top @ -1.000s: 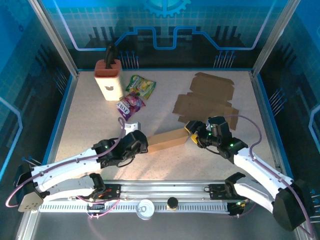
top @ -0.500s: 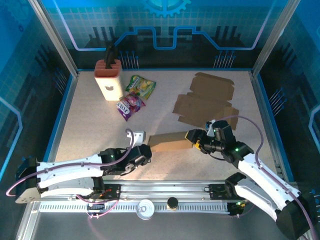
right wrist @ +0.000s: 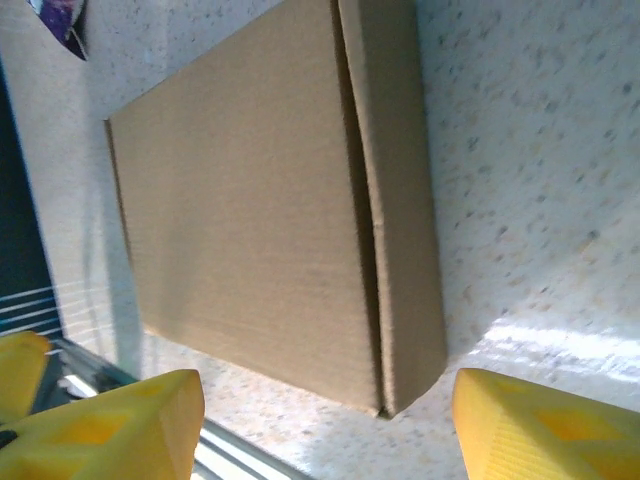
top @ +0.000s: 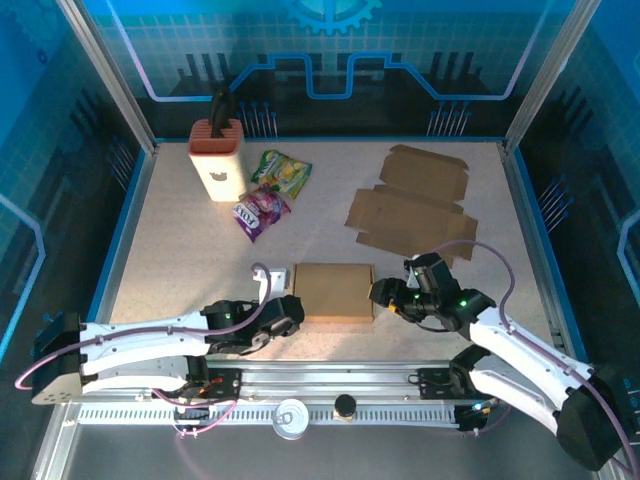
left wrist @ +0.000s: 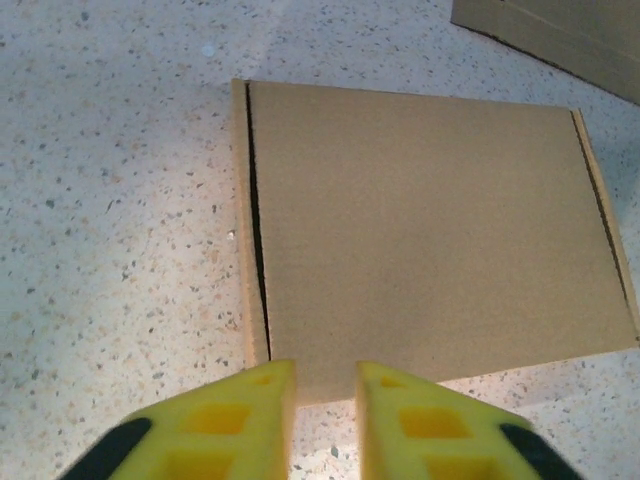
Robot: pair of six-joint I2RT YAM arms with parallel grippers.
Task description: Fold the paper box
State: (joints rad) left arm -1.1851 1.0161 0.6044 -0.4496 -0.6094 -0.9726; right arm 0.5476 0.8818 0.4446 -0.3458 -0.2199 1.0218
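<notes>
The paper box [top: 335, 292] is folded shut, a flat brown cardboard rectangle lying lid-up on the speckled tabletop [top: 180, 240] near its front edge, between the two arms. The left wrist view shows its plain top face [left wrist: 430, 230] with a dark seam down the left side. The right wrist view shows the same box [right wrist: 250, 210] with a tucked side flap along one short edge. There is one folded box. Farther back on the right lie what look like two flat cardboard blanks [top: 415, 205], overlapping. At back left are two snack packets, one green [top: 281, 172] and one purple [top: 260, 211], and one white-and-red block [top: 218, 158] with a black handle sticking out of it. The left gripper [top: 290, 305] sits at the box's near-left corner. Its yellow fingers [left wrist: 230, 420] are drawn almost together with a narrow slit between them, holding nothing, and the box edge is just ahead of the tips. The right gripper [top: 385, 293] is just beside the box's right edge, its fingers [right wrist: 130, 420] spread wide and empty. A second ago the box was tilted up off the tabletop, propped between the two grippers. Now it rests flat, and the right gripper has let go.
</notes>
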